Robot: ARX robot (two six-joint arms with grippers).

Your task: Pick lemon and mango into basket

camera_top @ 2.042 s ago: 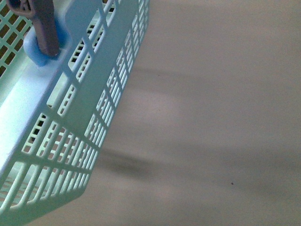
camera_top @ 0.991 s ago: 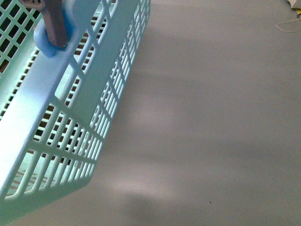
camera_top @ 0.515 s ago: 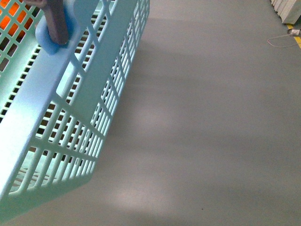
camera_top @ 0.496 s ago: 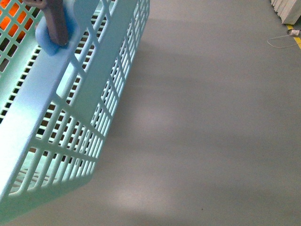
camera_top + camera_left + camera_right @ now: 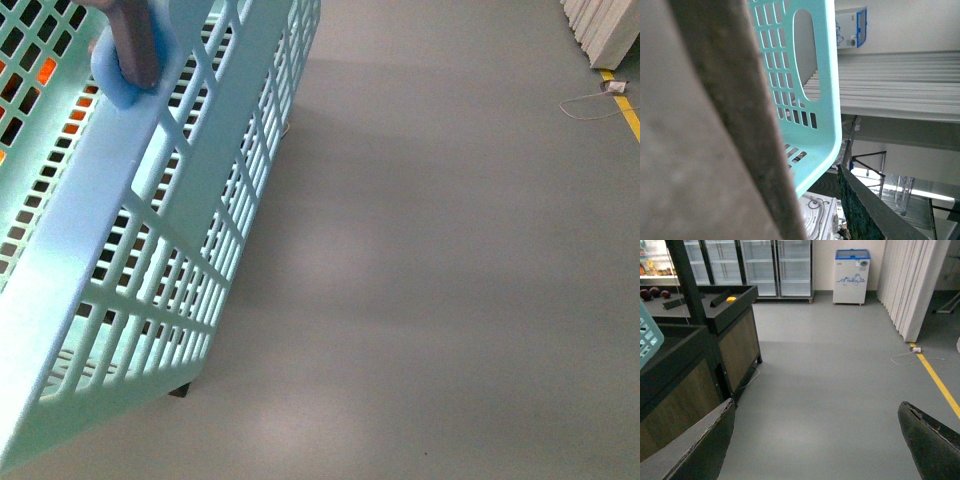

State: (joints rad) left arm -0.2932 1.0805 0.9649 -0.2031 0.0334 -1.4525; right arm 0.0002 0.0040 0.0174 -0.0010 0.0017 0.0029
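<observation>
Teal lattice of the basket (image 5: 190, 230) fills the left of the front view, tilted, with a brown gripper finger at its rim. Orange patches glow through the slots, too hidden to name. To the right lies bare grey floor (image 5: 430, 280), with a white cable (image 5: 588, 102) far off. Little of the arm shows here.

The left wrist view is crowded by a blurred grey-brown slab (image 5: 700, 130) right at the lens. Past it is a corner of the basket with an oval grip hole. One dark finger (image 5: 867, 215) of the left gripper (image 5: 815, 172) shows, but I cannot tell its spread or whether it holds anything.

The right wrist view shows the most of the shop. A dark display stand (image 5: 735, 335) carries the lemon (image 5: 731, 299) on top, well apart from the basket corner at the frame's edge, with dark red fruits (image 5: 655, 291) further along. Glass-door fridges (image 5: 775, 265) line the back wall. A white chest freezer (image 5: 852, 272) bears a blue logo, too small to read. The right gripper (image 5: 816, 404) gapes wide, with nothing between its fingers.
</observation>
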